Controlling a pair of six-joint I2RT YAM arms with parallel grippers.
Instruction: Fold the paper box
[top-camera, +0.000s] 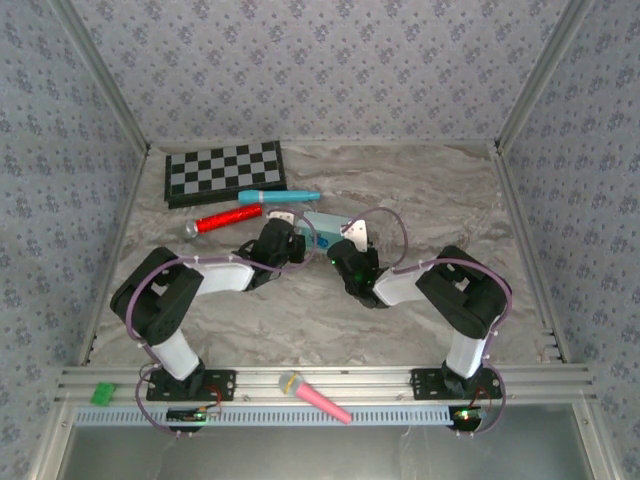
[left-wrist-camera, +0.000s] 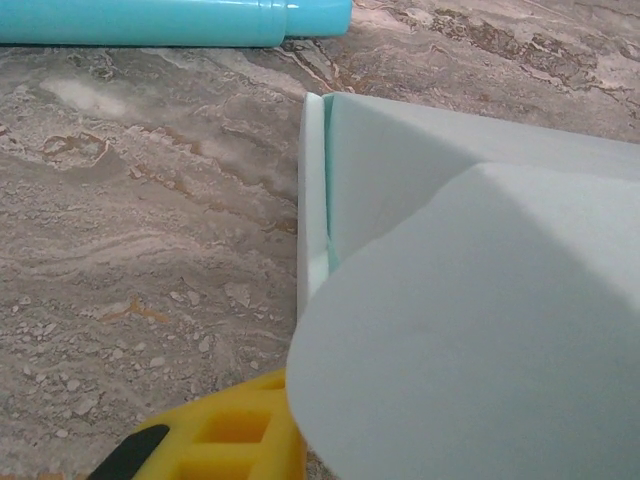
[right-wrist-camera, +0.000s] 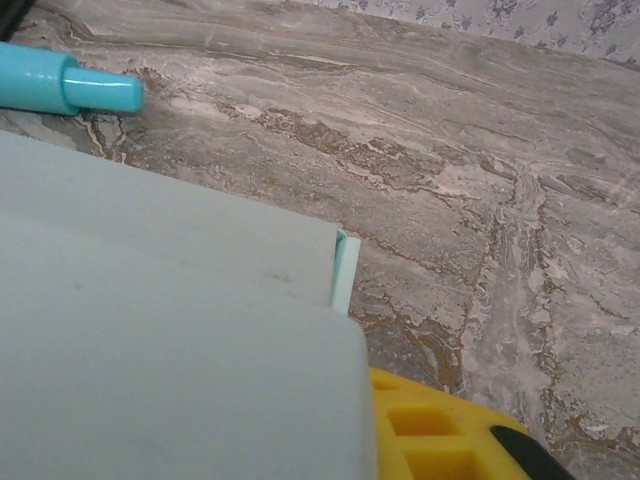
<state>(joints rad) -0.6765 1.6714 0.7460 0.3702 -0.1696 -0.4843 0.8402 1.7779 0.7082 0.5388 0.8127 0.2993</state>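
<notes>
The paper box (top-camera: 322, 224) lies on the marbled table (top-camera: 430, 200), mid-table, between my two grippers. From above, my left gripper (top-camera: 296, 233) meets its left end and my right gripper (top-camera: 340, 246) its near right side. A small blue mark sits on the box's near edge, too small to read. I can make out no other writing.

The top view also takes in the checkerboard (top-camera: 225, 170) at the far left, the teal marker (top-camera: 278, 196) lying just near of it, a red glitter microphone (top-camera: 215, 222) left of the box, and a pink microphone (top-camera: 315, 395) on the near rail.

My left wrist camera gives the close detail: a rounded pale flap of the box (left-wrist-camera: 470, 340) over a doubled wall edge, a yellow finger (left-wrist-camera: 230, 440) beneath it, and the marker (left-wrist-camera: 170, 20) far off. My right wrist camera shows a flat panel (right-wrist-camera: 170, 330) with a thin upright edge, a yellow finger (right-wrist-camera: 440, 435) beside it, and the marker's tip (right-wrist-camera: 100, 90).

In either gripper the box hides the jaws, so I cannot tell how wide they stand or whether they grip.
</notes>
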